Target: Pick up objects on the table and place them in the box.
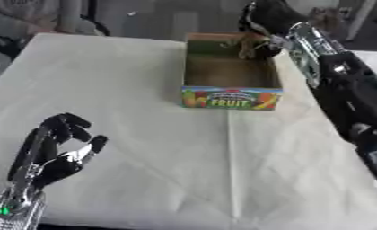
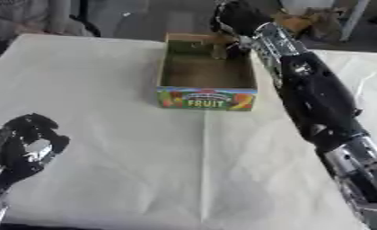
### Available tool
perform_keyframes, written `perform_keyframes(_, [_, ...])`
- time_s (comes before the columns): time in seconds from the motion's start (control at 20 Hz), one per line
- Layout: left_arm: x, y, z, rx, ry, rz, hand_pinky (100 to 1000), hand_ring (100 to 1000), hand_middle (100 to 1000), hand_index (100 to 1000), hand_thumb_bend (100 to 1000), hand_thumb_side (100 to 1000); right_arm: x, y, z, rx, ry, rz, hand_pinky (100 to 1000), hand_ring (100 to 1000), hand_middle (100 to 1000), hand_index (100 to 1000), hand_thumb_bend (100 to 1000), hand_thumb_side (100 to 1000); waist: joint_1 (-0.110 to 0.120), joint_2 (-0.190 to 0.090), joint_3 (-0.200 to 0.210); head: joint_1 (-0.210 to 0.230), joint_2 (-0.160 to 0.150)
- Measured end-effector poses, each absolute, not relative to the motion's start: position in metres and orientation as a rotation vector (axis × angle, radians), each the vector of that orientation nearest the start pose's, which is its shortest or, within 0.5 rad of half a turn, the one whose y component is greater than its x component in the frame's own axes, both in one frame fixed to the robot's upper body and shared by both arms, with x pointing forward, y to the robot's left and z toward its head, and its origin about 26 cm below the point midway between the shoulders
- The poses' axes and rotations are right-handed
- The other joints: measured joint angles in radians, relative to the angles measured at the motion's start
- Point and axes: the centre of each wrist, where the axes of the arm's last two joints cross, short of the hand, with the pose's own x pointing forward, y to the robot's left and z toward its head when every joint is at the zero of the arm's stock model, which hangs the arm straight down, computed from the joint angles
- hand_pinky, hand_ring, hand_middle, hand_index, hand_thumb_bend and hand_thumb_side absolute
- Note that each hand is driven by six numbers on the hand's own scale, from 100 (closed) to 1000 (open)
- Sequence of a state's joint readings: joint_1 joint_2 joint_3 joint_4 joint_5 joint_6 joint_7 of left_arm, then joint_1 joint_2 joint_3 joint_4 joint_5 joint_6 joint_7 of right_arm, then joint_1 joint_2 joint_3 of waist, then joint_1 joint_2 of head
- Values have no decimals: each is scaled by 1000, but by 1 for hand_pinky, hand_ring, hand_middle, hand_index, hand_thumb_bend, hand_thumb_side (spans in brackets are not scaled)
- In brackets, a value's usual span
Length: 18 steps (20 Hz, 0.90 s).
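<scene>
box (image 1: 231, 72) near far edge of table (image 1: 144, 148), right of centre, open top, "fruit" label on near wall. right hand (image 1: 264, 20) over box's far right corner, fingers pointing down around small brownish object (image 1: 247, 47), which hangs inside far end of box; cannot tell whether fingers grip it. left hand (image 1: 62, 143) idle near table's near left corner, fingers curled toward the right, relaxed, holding nothing. cloth on table creased.

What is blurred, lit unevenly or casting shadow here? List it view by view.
Left eye view: soft throughout; the right hand over the box far corner is smeared, its fingers unreadable; the box interior sits in shadow; only FRUIT reads on the label. Right eye view: equally soft; the left hand is a dark blur at the lower left; light on the table is even, without glare.
</scene>
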<state>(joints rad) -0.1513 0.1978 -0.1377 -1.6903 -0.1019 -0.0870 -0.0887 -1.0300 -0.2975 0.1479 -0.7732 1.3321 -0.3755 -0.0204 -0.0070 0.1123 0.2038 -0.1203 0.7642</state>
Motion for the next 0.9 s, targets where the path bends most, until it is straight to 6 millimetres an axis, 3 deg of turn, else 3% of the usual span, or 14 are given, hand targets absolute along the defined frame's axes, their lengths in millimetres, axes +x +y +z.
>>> perform_keyframes(0.15, [308, 229, 64, 8, -1882, -482, 552, 499, 535, 581, 638, 367, 499, -212, 156, 1610, 2263, -2407, 666, 595, 387, 468, 100, 100, 4, 5, 15, -16, 0])
perform_keyframes(0.25, [309, 228, 64, 3, -1885, -482, 552, 499, 535, 581, 638, 367, 499, -207, 145, 1603, 2262, -2451, 682, 625, 455, 521, 140, 100, 7, 6, 18, -23, 0])
perform_keyframes(0.3, [309, 227, 64, 0, -1886, -481, 551, 499, 535, 581, 639, 367, 499, -206, 140, 1601, 2254, -2475, 691, 644, 492, 549, 118, 100, 7, 6, 18, -25, 0])
perform_keyframes(0.5, [309, 227, 64, -3, -1886, -480, 551, 499, 534, 581, 640, 367, 498, -203, 128, 1586, 2186, -2599, 756, 756, 710, 776, 297, 105, 6, 7, 17, -27, 0])
perform_keyframes(0.75, [309, 227, 64, -3, -1886, -480, 551, 499, 534, 581, 643, 367, 498, -205, 124, 1550, 2132, -2741, 804, 822, 838, 888, 418, 303, 5, 8, 11, -26, 0])
perform_keyframes(0.85, [309, 227, 64, -2, -1886, -479, 551, 499, 534, 581, 643, 367, 498, -206, 125, 1529, 2142, -2778, 818, 839, 870, 907, 435, 344, 4, 8, 7, -24, 0])
perform_keyframes(0.9, [309, 227, 64, -2, -1886, -479, 551, 499, 534, 581, 641, 366, 498, -207, 126, 1517, 2151, -2794, 823, 844, 881, 912, 387, 376, 4, 8, 5, -23, 0])
